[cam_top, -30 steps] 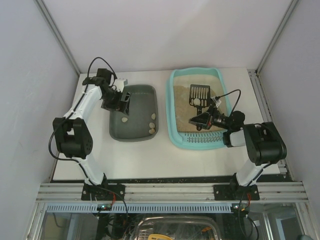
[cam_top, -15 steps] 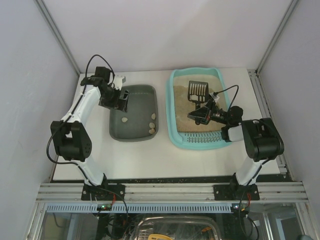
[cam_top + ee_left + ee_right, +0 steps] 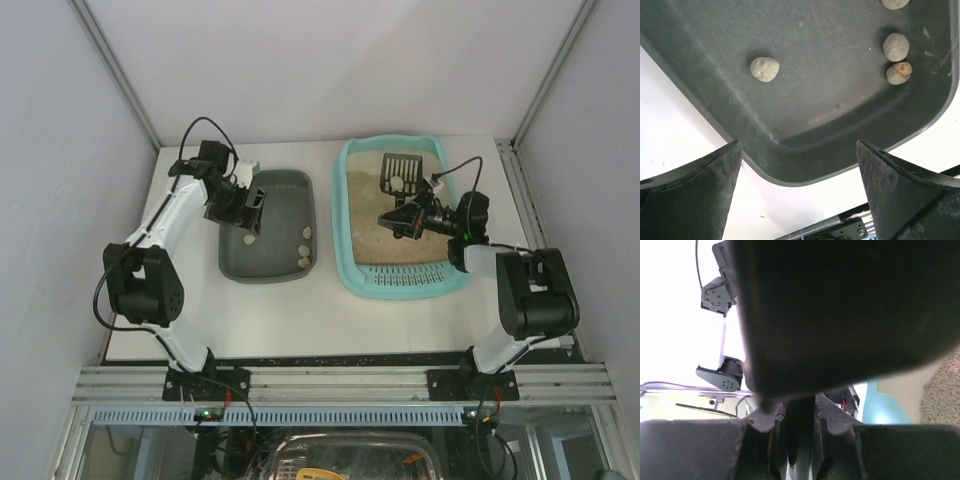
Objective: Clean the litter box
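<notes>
The light-turquoise litter box with beige litter lies on the right of the table. A black slotted scoop hangs over its far end with a pale clump on it. My right gripper is shut on the scoop's handle; in the right wrist view the dark scoop fills the top and its handle runs between my right gripper's fingers. My left gripper hovers open over the left side of the dark grey tray. In the left wrist view the left gripper holds nothing.
The grey tray holds several pale clumps, one apart and two close together near a corner. White walls close the table in at the back and sides. A metal rail runs along the near edge.
My right gripper has carried the scoop toward the far end of the litter box, its arm swinging away from the near edge. The left gripper has shifted only slightly over the grey tray.
</notes>
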Controlling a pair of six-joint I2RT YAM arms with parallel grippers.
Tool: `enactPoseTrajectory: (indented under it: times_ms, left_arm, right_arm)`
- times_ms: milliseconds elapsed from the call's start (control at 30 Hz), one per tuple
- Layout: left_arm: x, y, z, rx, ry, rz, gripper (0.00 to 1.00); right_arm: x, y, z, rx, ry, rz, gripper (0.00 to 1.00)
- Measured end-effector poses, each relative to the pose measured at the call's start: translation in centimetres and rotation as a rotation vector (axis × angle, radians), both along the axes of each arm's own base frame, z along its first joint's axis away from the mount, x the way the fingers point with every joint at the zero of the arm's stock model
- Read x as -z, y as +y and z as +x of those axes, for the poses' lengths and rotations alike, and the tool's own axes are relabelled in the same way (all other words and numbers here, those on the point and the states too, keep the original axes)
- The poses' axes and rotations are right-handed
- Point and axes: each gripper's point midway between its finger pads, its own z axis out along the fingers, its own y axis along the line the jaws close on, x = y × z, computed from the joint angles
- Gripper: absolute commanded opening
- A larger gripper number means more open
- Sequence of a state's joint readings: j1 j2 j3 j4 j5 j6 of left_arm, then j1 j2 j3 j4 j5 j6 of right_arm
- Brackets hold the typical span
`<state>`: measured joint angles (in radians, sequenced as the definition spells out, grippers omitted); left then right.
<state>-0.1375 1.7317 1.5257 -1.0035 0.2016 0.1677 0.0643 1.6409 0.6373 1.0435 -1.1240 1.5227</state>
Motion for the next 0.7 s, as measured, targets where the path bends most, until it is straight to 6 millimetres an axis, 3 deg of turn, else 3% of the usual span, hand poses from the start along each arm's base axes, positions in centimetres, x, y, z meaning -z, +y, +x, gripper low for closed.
enactPoseTrajectory:
  times_ms: [133, 333, 533, 700]
  left_arm:
    - [-1.0, 0.1, 0.2, 0.005, -0.023, -0.01, 0.97]
    - [-5.2, 0.3, 2.2, -0.023, -0.103, -0.178, 0.99]
    - [-7.0, 3.4, 3.5, -0.18, -0.123, -0.331, 0.99]
    - [-7.4, 7.0, 3.8, -0.309, -0.13, -0.376, 0.99]
  right_arm:
    - [-1.6, 1.7, 0.0, -0.04, -0.047, -0.084, 0.0]
    - [-3.1, 5.0, 0.0, -0.134, -0.105, -0.214, 0.0]
    - [-4.6, 12.0, -0.9, -0.294, -0.22, -0.387, 0.0]
    - [-2.3, 18.5, -1.4, -0.413, -0.314, -0.627, 0.0]
